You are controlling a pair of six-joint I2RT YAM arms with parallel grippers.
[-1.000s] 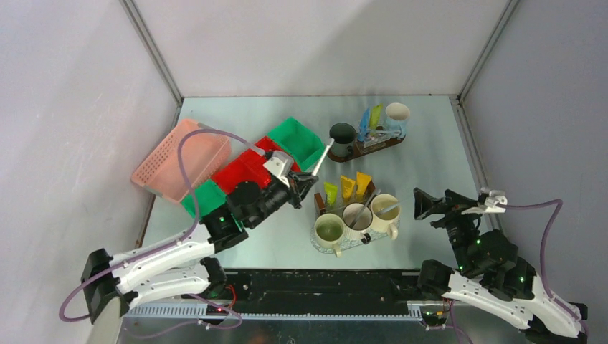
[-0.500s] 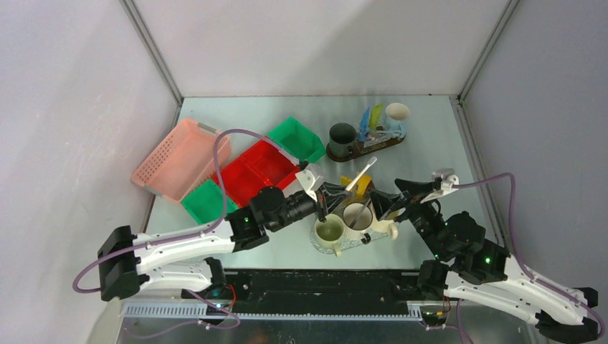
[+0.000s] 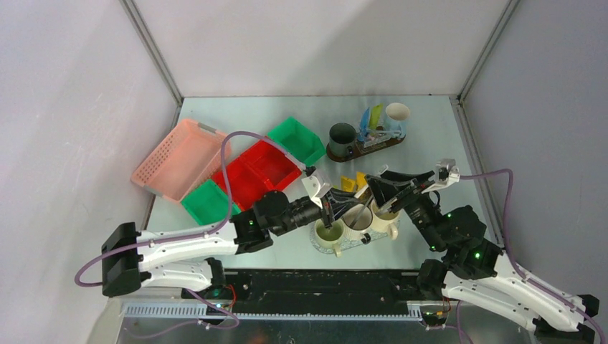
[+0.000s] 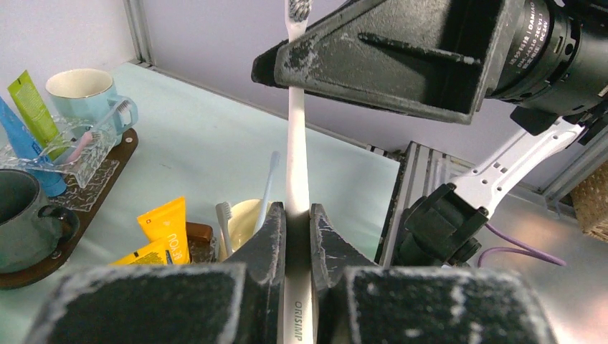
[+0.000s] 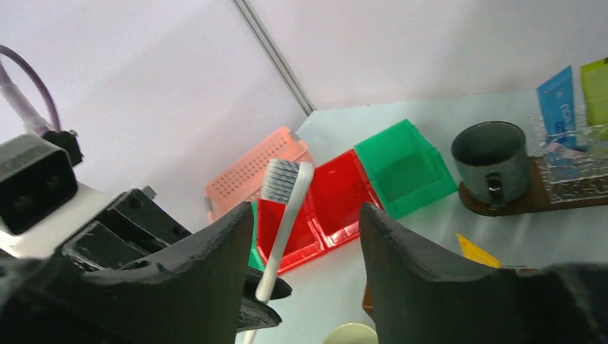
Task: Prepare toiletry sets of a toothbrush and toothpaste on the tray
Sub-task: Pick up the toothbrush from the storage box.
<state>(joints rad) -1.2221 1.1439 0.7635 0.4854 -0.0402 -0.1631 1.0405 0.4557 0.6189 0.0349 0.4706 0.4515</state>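
Five mugs show from above: three pale mugs (image 3: 356,217) on the near tray (image 3: 349,248), a dark mug (image 3: 343,134) and a pale blue mug (image 3: 396,112) on the far tray (image 3: 380,145). Both hands meet over the near tray, the left hand (image 3: 333,208) and the right hand (image 3: 373,192), leaving in view the three pale mugs and what look like two orange tubes (image 3: 349,183). One pink basket (image 3: 179,159), two red bins (image 3: 262,166) and two green bins (image 3: 297,140) crowd the left of the table (image 3: 430,154).

Left wrist: the left hand clamps one slim white toothbrush (image 4: 296,143) upright above a pale mug.

Right wrist: the right hand's jaws stand apart, with the brush head between them.
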